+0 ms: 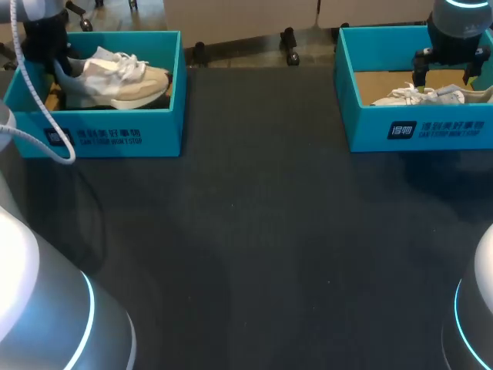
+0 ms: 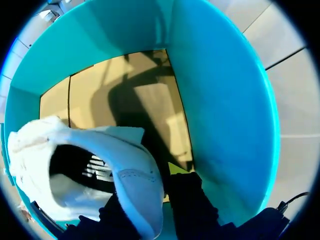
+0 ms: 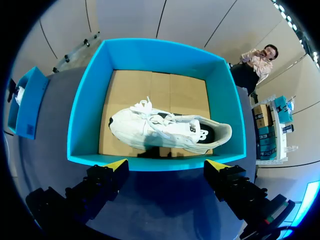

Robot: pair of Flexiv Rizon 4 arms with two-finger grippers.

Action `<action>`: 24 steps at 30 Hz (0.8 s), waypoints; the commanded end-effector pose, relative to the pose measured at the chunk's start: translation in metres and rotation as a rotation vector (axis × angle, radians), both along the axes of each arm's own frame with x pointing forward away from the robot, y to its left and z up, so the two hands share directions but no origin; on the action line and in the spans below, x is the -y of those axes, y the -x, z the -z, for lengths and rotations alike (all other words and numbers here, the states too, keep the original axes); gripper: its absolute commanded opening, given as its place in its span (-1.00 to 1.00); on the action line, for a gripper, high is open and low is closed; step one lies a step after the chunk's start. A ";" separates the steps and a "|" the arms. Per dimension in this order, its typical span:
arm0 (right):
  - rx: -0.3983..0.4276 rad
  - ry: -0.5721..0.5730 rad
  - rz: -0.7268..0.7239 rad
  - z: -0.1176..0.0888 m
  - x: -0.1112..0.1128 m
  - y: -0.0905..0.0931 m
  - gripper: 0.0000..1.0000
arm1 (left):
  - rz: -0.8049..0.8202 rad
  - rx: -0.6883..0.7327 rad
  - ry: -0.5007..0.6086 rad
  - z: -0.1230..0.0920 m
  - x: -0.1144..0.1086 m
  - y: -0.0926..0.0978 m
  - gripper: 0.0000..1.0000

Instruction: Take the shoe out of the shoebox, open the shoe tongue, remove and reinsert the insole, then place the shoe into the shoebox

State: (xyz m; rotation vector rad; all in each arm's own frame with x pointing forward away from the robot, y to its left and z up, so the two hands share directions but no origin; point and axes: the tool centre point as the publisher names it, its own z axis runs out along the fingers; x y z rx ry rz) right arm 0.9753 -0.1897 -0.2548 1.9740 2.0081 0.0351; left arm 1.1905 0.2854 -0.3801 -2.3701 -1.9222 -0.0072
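Observation:
A white and beige shoe (image 1: 115, 77) lies in the teal shoebox (image 1: 115, 135) at the table's far left. My left gripper (image 1: 65, 73) is down inside that box at the shoe's heel. In the left wrist view the heel wall of the shoe (image 2: 45, 150) stands between the two fingers, and the gripper (image 2: 150, 200) is shut on it, close to the box wall (image 2: 220, 100). A second white shoe (image 1: 420, 95) stands on its sole in the teal box (image 1: 424, 127) at the far right. My right gripper (image 1: 445, 77) hangs open above it, and the shoe (image 3: 165, 131) is ahead of the gripper (image 3: 167, 166).
The dark table top (image 1: 254, 231) stretches between the two boxes. A white cable (image 1: 46, 123) loops from my left arm down over the left box's front wall. Both boxes have cardboard floors and upright walls.

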 end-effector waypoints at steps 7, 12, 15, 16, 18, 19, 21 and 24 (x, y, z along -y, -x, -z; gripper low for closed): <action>0.002 0.000 0.000 0.000 0.000 0.001 1.00 | 0.007 0.011 -0.006 -0.028 -0.001 -0.005 -1.00; 0.002 0.000 0.000 0.000 0.000 0.001 1.00 | -0.059 0.025 -0.028 -0.049 0.001 -0.007 -1.00; 0.002 0.000 0.000 0.000 0.000 0.001 1.00 | -0.070 0.042 -0.018 -0.063 0.001 -0.006 -1.00; 0.002 0.000 0.000 0.000 0.000 0.001 1.00 | -0.072 0.046 -0.015 -0.069 0.001 -0.005 -1.00; 0.002 0.000 0.000 0.000 0.000 0.001 1.00 | -0.085 0.064 -0.018 -0.079 0.001 -0.003 -1.00; 0.002 0.000 0.000 0.000 0.000 0.001 1.00 | -0.089 0.076 -0.019 -0.084 0.001 -0.002 -1.00; 0.002 0.000 0.000 0.000 0.000 0.001 1.00 | -0.096 0.088 -0.017 -0.095 0.000 0.000 -1.00; 0.002 0.000 0.000 0.000 0.000 0.001 1.00 | -0.108 0.109 -0.023 -0.111 -0.001 0.003 -1.00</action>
